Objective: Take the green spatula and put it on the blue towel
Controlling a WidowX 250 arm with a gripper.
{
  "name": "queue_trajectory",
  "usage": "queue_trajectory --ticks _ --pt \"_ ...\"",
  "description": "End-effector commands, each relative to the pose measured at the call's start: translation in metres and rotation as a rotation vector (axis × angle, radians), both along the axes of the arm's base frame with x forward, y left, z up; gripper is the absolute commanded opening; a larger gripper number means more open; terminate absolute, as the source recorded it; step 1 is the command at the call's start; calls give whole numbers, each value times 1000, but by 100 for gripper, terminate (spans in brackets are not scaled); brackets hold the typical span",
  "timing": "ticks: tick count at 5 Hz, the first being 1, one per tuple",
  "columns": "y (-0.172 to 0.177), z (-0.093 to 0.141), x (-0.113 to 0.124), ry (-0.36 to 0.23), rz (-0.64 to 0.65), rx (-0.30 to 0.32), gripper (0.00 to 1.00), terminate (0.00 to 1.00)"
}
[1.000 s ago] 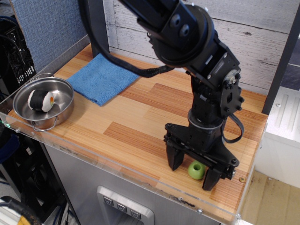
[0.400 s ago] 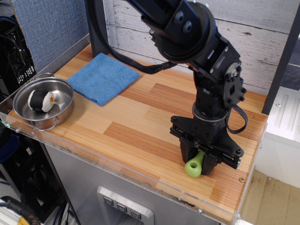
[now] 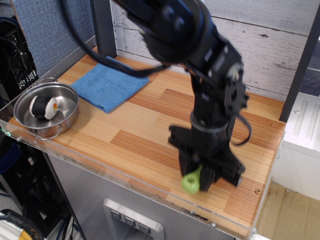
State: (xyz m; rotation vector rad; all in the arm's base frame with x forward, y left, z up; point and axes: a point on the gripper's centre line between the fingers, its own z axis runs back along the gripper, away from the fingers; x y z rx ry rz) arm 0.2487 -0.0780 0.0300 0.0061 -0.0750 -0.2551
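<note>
Black arm points straight down, its gripper (image 3: 199, 176) clamped around the green spatula (image 3: 192, 182) handle.

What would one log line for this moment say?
gripper: shut on lime-green toy spatula | spatula: near front edge | folded bright blue towel: bare, far left

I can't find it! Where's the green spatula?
The green spatula is pinched in the claw near the table's front right edge, far from the blue towel.

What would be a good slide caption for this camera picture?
Robot claw gripping the green spatula near the counter's front edge, blue towel waiting at the far left.
</note>
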Motion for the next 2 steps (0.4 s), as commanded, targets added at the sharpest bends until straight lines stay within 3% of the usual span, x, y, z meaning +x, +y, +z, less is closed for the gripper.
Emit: queue_trajectory --ticks 1,2 --pt "41 107 0 -246 -63 -17 0 0" --pt "93 154 28 -228 12 -34 0 0"
